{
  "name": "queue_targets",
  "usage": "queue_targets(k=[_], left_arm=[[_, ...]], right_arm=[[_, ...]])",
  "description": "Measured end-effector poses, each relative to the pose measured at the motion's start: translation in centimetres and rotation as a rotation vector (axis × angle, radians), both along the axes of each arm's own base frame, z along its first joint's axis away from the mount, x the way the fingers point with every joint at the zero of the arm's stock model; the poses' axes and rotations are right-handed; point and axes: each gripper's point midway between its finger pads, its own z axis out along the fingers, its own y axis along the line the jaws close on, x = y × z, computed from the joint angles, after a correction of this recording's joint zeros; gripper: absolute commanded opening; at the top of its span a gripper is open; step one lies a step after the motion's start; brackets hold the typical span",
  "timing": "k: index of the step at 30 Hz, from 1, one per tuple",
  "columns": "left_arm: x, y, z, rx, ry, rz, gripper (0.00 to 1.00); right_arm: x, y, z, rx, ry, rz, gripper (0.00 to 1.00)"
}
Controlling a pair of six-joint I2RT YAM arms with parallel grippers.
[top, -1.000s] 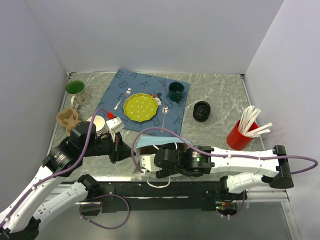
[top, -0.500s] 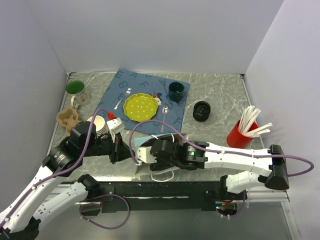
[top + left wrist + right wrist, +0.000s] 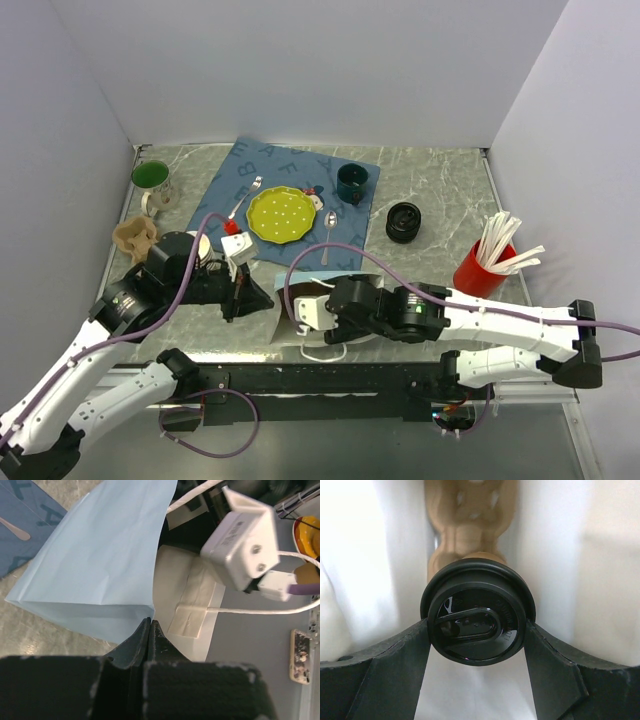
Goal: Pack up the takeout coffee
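1. Since the earlier frame, the right tool (image 3: 477, 630) has shifted a little to the right with its arm. The left tool has barely moved, and the mouth of the paper bag (image 3: 100, 565) now shows open.
2. The right tool is clenched on the takeout coffee (image 3: 476, 617), with one dark finger at each side of its round, glossy black plastic lid. Smooth white bag walls surround the cup.
3. The left tool (image 3: 150, 630) is pinched closed on the thin, creased, pale blue bag edge.
4. The bag lies on the grey marbled counter (image 3: 440, 185).
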Motion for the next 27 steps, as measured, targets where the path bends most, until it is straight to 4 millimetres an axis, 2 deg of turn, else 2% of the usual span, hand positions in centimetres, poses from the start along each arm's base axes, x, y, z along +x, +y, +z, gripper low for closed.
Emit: queue_targets(k=[3, 12, 27], left_arm=[[0.0, 0.1, 0.1, -0.002, -0.027, -0.012, 0.01], [-0.5, -0.1, 1.5, -0.063, -0.114, -0.055, 0.01], [-1.6, -0.9, -0.2, -0.056, -0.016, -0.139, 0.01]], right_arm=[[-0.3, -0.8, -1.1, -0.047, 0.015, 0.003, 0.23], [-0.2, -0.8, -2.1, -0.093, 0.013, 0.005, 0.22], [0.7, -0.2, -3.3, -0.090, -0.035, -0.023, 0.22]])
